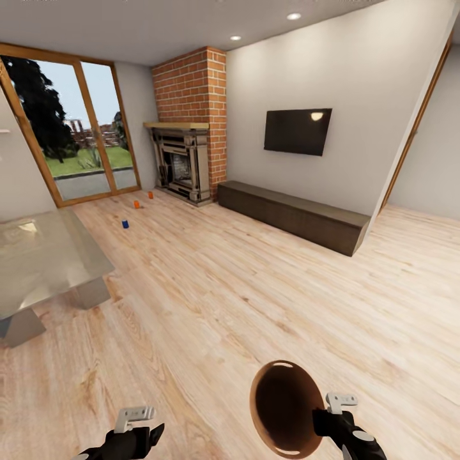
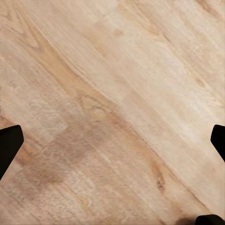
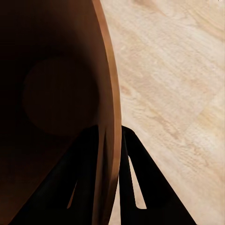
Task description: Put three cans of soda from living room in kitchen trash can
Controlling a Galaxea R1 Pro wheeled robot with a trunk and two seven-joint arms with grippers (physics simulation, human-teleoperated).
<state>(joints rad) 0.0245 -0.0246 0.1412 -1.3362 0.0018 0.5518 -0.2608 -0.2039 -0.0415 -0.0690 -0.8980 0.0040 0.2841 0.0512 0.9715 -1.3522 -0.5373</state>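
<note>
From the head view, the right pincer point(image 1: 322, 415) carries the tash can point(image 1: 284, 409) by its rim, likely so the robot can bring it to the three can of soda point(image 1: 136, 204) standing far off on the plank floor point(image 1: 255, 287) near the fireplace point(image 1: 182, 163). The left pincer point(image 1: 137, 421) hangs empty.

The left wrist view shows bare planks between wide-spread fingertips point(image 2: 9, 143).

In the right wrist view, the fingers point(image 3: 86, 178) pinch the rim, one inside, one outside.

Three soda cans on the floor: two orange point(image 1: 136, 204) point(image 1: 150, 195), one blue point(image 1: 125, 223). One brown bin point(image 1: 281, 409). Two hands: left hand point(image 1: 137, 425), right hand point(image 1: 332, 415). One TV point(image 1: 298, 131), one fireplace point(image 1: 182, 163), one glass table point(image 1: 45, 255), one long low bench point(image 1: 294, 214), two ceiling lights point(image 1: 293, 16).
</note>
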